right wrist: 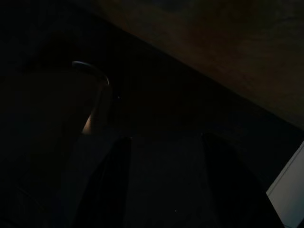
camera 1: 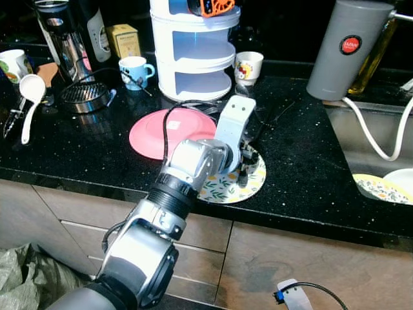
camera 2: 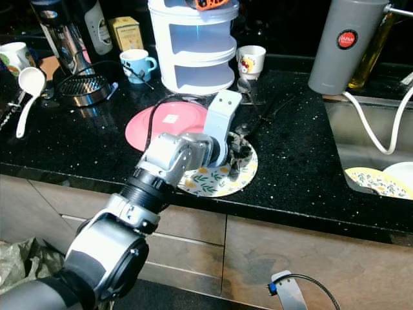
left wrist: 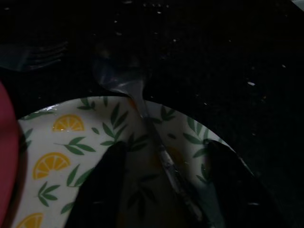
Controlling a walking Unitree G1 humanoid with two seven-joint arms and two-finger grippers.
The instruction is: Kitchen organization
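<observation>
Left eye view: your right arm hangs idle below the desk edge, right claw (right wrist: 161, 185) in the dark near the cabinet fronts, its two fingers parted with nothing between them. Your left arm reaches up over the near edge of the black speckled desk (camera 1: 77, 152), and the left claw (left wrist: 164, 185) sits low over the lemon-print plate (camera 1: 222, 187), which lies right at the near edge. In the left wrist view the fingers (left wrist: 102, 185) stand apart on either side of a spoon (left wrist: 142, 107); its handle runs between them over the plate and its bowl lies off the rim on the desk. Not touching the handle as far as you can see, so open. A pink plate (camera 1: 155, 132) lies just left of and behind the lemon one, edges touching or overlapping. To the right, a sink (camera 1: 374, 161) holds another lemon-print plate (camera 1: 381, 188). Further back: a white tiered rack (camera 1: 193, 58), a blue mug (camera 1: 134, 70) to its left, a white cup (camera 1: 248, 66) to its right, a grey bottle (camera 1: 345, 51) far right, a white ladle (camera 1: 31, 97) far left.
</observation>
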